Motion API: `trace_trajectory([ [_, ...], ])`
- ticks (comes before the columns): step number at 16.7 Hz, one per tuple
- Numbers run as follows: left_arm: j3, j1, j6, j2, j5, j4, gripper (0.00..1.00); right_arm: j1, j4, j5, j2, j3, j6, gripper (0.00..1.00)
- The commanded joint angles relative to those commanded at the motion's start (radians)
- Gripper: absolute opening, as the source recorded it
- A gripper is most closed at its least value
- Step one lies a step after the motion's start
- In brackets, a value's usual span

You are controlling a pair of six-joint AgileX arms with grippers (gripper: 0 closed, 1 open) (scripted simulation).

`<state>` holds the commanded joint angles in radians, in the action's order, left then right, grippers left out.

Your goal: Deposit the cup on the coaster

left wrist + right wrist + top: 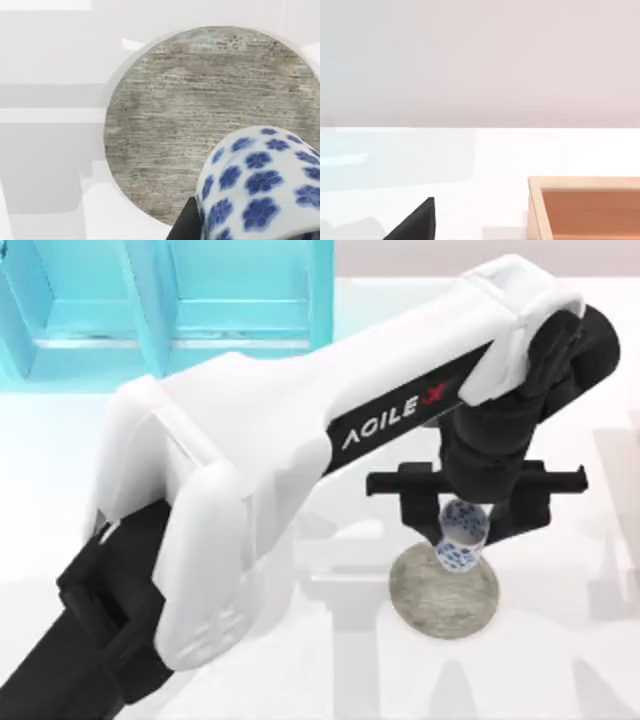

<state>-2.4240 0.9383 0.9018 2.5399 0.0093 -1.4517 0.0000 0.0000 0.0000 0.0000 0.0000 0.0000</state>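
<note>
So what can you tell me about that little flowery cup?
The cup is a small handleless cylinder, white and glossy like glazed ceramic, dotted all over with blue flowers. The left gripper holds it between its black fingers, tilted rather than upright, over the far edge of the round grey stone-like coaster. In the left wrist view the cup overlaps the coaster's rim. Whether it already touches the coaster cannot be told.

You get bright, even, diffuse light throughout. Soft pale reflections streak the glossy white table [560,660], faint shadow rims the coaster [190,110], and edges look slightly soft everywhere.
</note>
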Motion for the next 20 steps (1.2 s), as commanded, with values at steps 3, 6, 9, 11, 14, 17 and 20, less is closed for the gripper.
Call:
trace_trajectory([
  [3, 0.145, 0.0, 0.003, -0.02, 0.001, 0.115, 0.0, 0.0, 0.0, 0.0, 0.0, 0.0, 0.0, 1.0],
  [6, 0.198, 0.001, 0.005, -0.027, 0.0, 0.166, 0.0, 0.0, 0.0, 0.0, 0.0, 0.0, 0.0, 1.0],
  [9, 0.198, 0.001, 0.005, -0.027, 0.0, 0.166, 0.0, 0.0, 0.0, 0.0, 0.0, 0.0, 0.0, 1.0],
  [11, 0.198, 0.001, 0.005, -0.027, 0.0, 0.166, 0.15, 0.0, 0.0, 0.0, 0.0, 0.0, 0.0, 1.0],
  [14, 0.198, 0.001, 0.005, -0.027, 0.0, 0.166, 0.38, 0.0, 0.0, 0.0, 0.0, 0.0, 0.0, 1.0],
  [17, 0.198, 0.001, 0.005, -0.027, 0.0, 0.166, 0.6, 0.0, 0.0, 0.0, 0.0, 0.0, 0.0, 1.0],
  [20, 0.198, 0.001, 0.005, -0.027, 0.0, 0.166, 0.83, 0.0, 0.0, 0.0, 0.0, 0.0, 0.0, 1.0],
])
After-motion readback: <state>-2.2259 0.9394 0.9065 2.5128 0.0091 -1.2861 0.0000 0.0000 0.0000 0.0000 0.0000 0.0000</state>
